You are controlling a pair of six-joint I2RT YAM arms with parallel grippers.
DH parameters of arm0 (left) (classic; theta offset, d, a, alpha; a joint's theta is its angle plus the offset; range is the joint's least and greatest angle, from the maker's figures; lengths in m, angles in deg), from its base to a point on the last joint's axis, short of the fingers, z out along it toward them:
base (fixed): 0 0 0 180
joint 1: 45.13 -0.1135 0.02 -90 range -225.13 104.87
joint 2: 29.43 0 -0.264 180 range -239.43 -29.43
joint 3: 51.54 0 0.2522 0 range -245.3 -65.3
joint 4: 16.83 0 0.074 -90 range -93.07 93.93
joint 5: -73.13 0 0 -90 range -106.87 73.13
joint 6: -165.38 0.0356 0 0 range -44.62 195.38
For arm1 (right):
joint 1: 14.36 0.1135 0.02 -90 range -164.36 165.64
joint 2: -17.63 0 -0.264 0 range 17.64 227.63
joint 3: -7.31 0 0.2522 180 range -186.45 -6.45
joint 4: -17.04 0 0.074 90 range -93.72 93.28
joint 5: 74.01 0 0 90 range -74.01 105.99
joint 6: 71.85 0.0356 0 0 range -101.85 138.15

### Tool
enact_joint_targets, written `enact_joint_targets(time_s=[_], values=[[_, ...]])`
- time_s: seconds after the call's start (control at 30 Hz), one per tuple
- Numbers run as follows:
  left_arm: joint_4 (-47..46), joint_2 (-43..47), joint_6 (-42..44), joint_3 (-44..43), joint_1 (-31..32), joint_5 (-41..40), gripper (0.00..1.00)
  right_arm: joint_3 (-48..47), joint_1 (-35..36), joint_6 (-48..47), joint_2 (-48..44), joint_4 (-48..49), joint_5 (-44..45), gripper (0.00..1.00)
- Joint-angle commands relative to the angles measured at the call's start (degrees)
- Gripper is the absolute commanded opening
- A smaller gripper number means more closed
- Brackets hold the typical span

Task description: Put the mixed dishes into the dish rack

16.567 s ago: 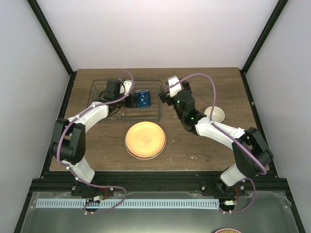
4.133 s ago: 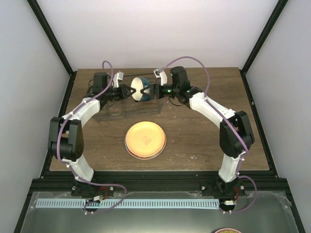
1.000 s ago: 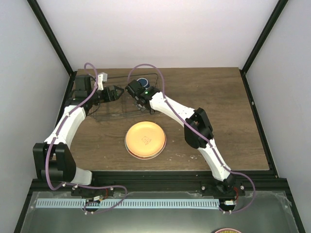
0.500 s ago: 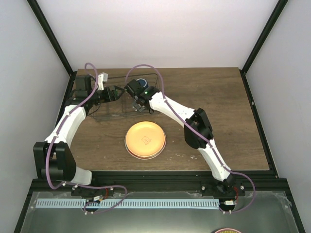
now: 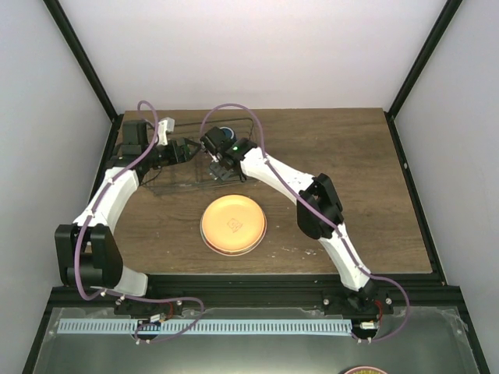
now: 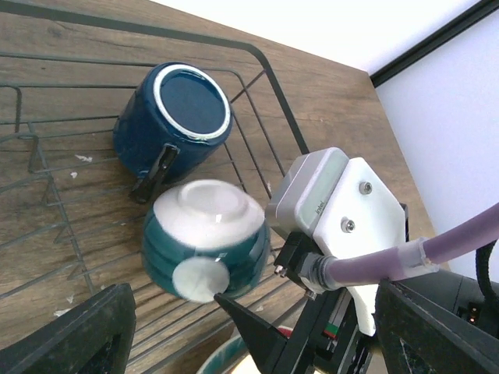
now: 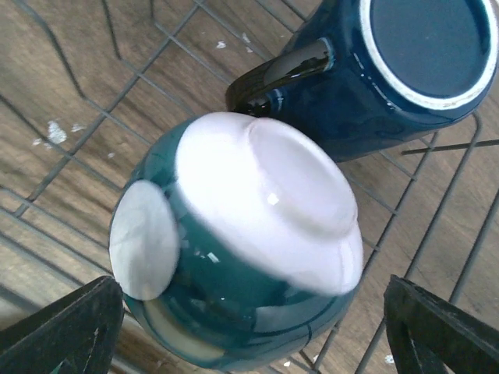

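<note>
- Fingers [image 7: 66, 331] spread wide on right gripper [image 5: 220, 169] and left gripper [image 5: 187, 149], both empty.
- Wooden table [image 5: 351, 195], white walls [image 5: 257, 54].
- Both arms reach over dish rack [image 5: 175, 181], facing each other.

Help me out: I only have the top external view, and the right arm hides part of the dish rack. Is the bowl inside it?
Observer: Yes. The left wrist view shows the small white-and-teal bowl on the wires of the dish rack, upside down with its foot up.
Operator: I see a bit of blue behind the arm. How does the mug sit?
Observer: The dark blue mug stands base up right beside the bowl, handle pointing toward it.
Operator: Is anything gripping the bowl?
Observer: No. In the right wrist view the right fingers stand wide on either side of it, not touching.
</note>
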Motion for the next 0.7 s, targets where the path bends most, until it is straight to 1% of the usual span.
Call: enact_joint_targets(time_s=[0.0,0.13,0.2,0.33,0.43,0.53,0.67], values=[[-0.80,-1.00,0.18,-1.79,-0.20,0.72,0.84,2.07,2.00,-2.30,-3.44,-4.45,-9.00,0.93],[-0.76,-1.28,0.37,-1.89,-0.22,0.91,0.84,5.35,2.29,-2.75,-6.40,-5.09,-15.17,0.93],[-0.80,-1.37,0.34,-1.98,-0.20,0.91,0.84,6.85,2.29,-2.63,-8.28,-5.13,-16.63,0.93],[0.30,-2.02,1.27,-2.87,-0.20,0.80,0.84,7.56,2.14,-1.64,-11.03,-4.56,-14.83,0.93],[2.70,-2.14,2.58,-4.01,-0.20,0.11,0.84,6.23,1.08,0.54,-11.99,-2.78,-14.61,0.97],[6.14,-1.04,4.55,-4.68,-0.21,-1.93,0.84,2.98,-1.99,5.32,-12.09,-2.13,-14.70,0.97],[10.15,2.13,6.27,-2.95,-0.11,-4.14,0.84,2.89,-9.65,13.59,-13.55,-1.21,-17.92,0.95]])
